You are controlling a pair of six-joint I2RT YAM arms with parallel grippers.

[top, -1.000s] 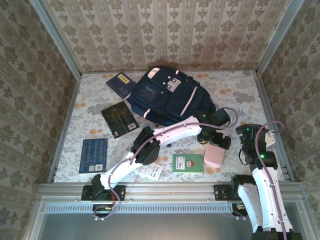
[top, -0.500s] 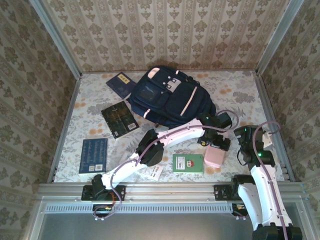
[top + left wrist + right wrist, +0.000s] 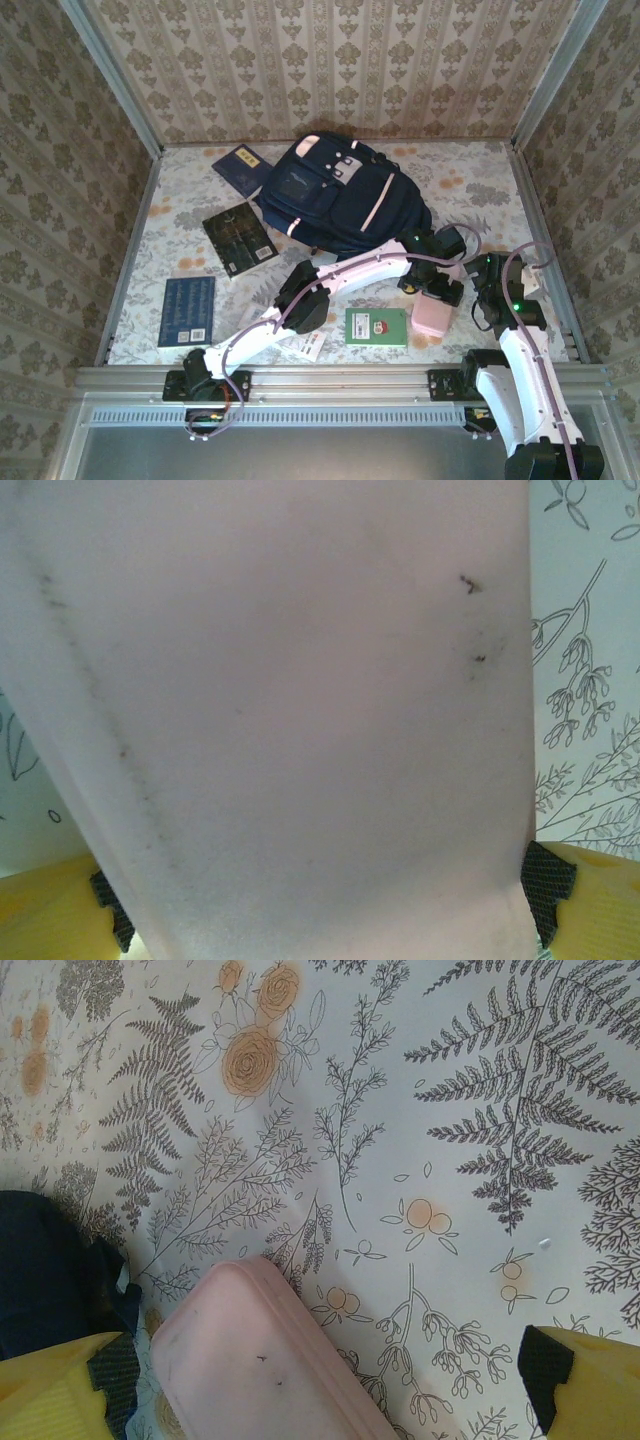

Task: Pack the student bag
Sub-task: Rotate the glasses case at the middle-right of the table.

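Floral paper covered the counter [image 3: 480, 190] in front of you, with patterned wallpaper [image 3: 330, 60] on the walls around it. Nearest the arm bases lay a white card [image 3: 310, 345], a green book [image 3: 376, 326] just right of it, and a pink case [image 3: 432, 318] just right of that. A blue book [image 3: 188, 310] sat well off to the left.

You had the left arm stretched across to the right, with the left end effector [image 3: 328, 905] lowered over the middle of the case. From that wrist, the pink surface spanned the whole gap between the yellow fingers. The black pads [image 3: 545, 880] stood at its two edges, and the jaws were released and spread wide astride it. Whether the pads touched the case, you could not tell.

Your right end effector [image 3: 325, 1365] hung just right of the case, also released. Its fingers were wide apart above the counter, and one rounded end of the case lay between them, nearer one finger and not gripped.

Farther back, a black book [image 3: 240, 238] lay left of centre. Beyond it and the left end effector, the bag [image 3: 340, 200] lay in the middle of the counter's far half, front pocket up. A navy book [image 3: 238, 168] lay just beside its left edge at the back.
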